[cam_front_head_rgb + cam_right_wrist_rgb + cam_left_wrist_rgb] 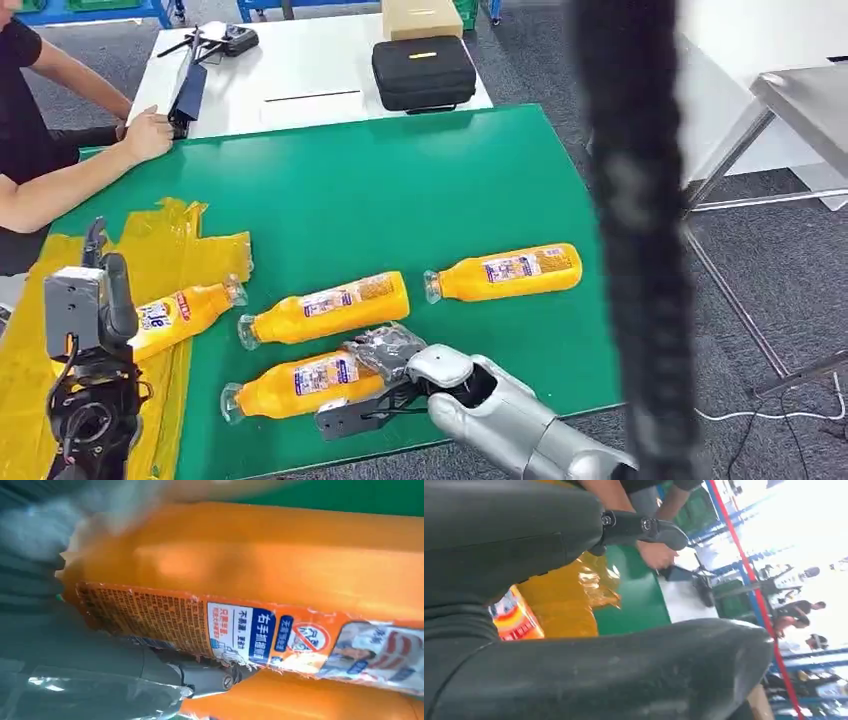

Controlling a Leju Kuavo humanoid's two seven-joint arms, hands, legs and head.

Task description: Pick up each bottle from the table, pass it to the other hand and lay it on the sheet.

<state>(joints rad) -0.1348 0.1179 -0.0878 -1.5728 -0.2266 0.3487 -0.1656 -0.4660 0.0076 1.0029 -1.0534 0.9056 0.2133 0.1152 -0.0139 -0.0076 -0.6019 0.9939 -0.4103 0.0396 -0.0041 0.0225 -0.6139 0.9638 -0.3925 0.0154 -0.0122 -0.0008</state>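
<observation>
Counter (pixel 420 180), green | yellow sheet (pixel 190 235) at left edge, one orange bottle (pixel 180 312) on it by left hand (pixel 95 300), finger state cannot tell | three bottles beside it | right hand (pixel 385 375) fingers grasping nearest bottle (pixel 300 385) at base end | judged rigid, slick plastic, moderately heavy; best held mid-body at label.

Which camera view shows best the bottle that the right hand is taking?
The head view: there the nearest bottle lies whole on the green table, the right hand around its base end. The right wrist view shows its label and orange body very close. The left wrist view shows another bottle.
</observation>
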